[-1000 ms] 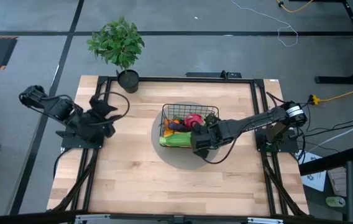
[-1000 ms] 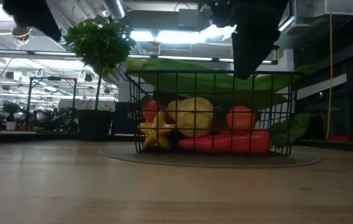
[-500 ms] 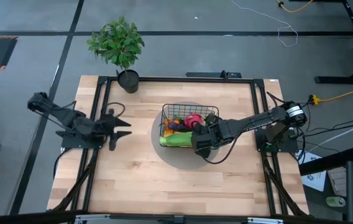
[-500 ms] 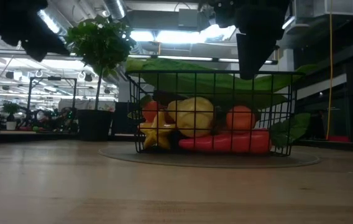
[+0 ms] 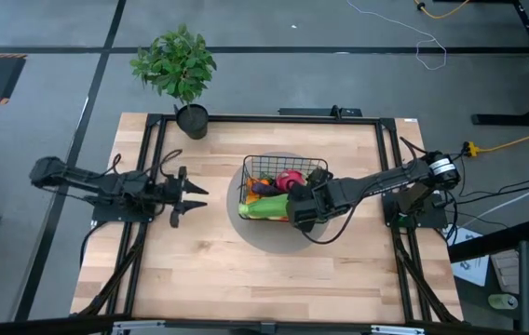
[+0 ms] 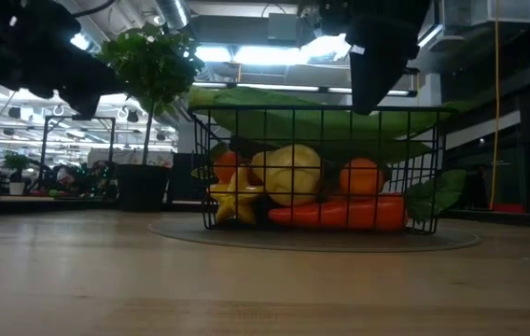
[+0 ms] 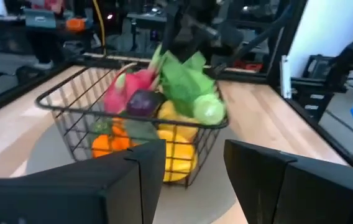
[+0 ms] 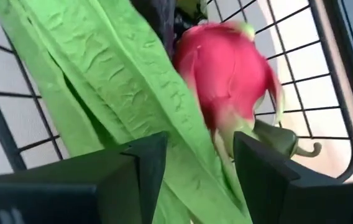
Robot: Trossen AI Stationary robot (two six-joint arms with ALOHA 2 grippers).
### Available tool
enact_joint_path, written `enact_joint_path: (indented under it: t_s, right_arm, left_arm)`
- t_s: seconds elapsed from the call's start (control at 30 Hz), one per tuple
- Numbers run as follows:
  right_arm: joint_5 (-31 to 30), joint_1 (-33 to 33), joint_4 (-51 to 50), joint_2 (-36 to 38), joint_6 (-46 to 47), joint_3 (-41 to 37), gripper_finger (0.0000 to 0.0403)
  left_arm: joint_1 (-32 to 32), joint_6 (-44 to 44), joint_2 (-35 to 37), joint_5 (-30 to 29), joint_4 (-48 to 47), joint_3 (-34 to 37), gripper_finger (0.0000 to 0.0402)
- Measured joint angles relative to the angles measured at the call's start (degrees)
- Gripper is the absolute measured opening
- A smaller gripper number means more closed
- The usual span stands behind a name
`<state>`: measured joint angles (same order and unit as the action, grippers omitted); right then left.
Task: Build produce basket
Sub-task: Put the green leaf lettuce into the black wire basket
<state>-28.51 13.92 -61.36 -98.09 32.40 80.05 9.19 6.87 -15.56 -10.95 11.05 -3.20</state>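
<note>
Right gripper (image 5: 300,210) jaws parted, empty, over green stalk bundle (image 8: 120,112) in basket (image 5: 249,171)

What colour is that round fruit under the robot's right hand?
Bright pink, with a green tip: the dragon fruit. The right wrist view shows it best.

Black wire basket (image 5: 249,173) holds pink dragon fruit (image 8: 229,74).

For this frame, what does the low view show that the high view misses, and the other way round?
Only the low view shows the basket's lower layer: a yellow star-shaped fruit, a red-orange piece lying along the bottom and a tangerine. Only the high view shows the pink dragon fruit and makes clear that the left claw is open, over bare table well to the left of the basket. Both show the basket, the green bundle and the potted plant.
</note>
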Motion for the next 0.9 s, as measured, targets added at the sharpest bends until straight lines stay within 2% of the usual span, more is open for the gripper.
enact_joint_path:
  t_s: [0.23, 0.37, 0.47, 0.57, 0.77, 0.9]
  right_arm:
    - [-0.3, -0.3, -0.5, 0.3, -0.6, 2.9, 0.0174]
    - [0.4, -0.3, -0.6, 0.4, -1.3, 3.7, 0.0174]
    - [0.3, -0.3, 1.0, 0.4, -1.3, 2.9, 0.0174]
    - [-1.8, -0.3, 6.6, 0.4, -2.1, 1.6, 0.0174]
    - [-2.0, -0.3, 20.6, 0.4, -10.8, 0.3, 0.0174]
    - [-1.8, -0.2, 22.6, -0.1, -11.7, 0.2, 0.0174]
  left_arm:
    - [-11.0, 0.0, -0.1, 8.7, 0.3, 2.4, 0.0153]
    - [-15.3, 1.5, -0.2, 13.5, -1.2, 2.7, 0.0153]
    - [-16.4, 2.0, -0.3, 13.6, -1.3, 2.7, 0.0153]
    - [-16.7, 2.0, -0.3, 11.6, -1.3, 2.7, 0.0153]
    - [-16.7, 2.0, -0.3, 9.1, -1.5, 2.7, 0.0153]
    - [-16.7, 2.0, -0.3, 9.1, -1.7, 2.7, 0.0154]
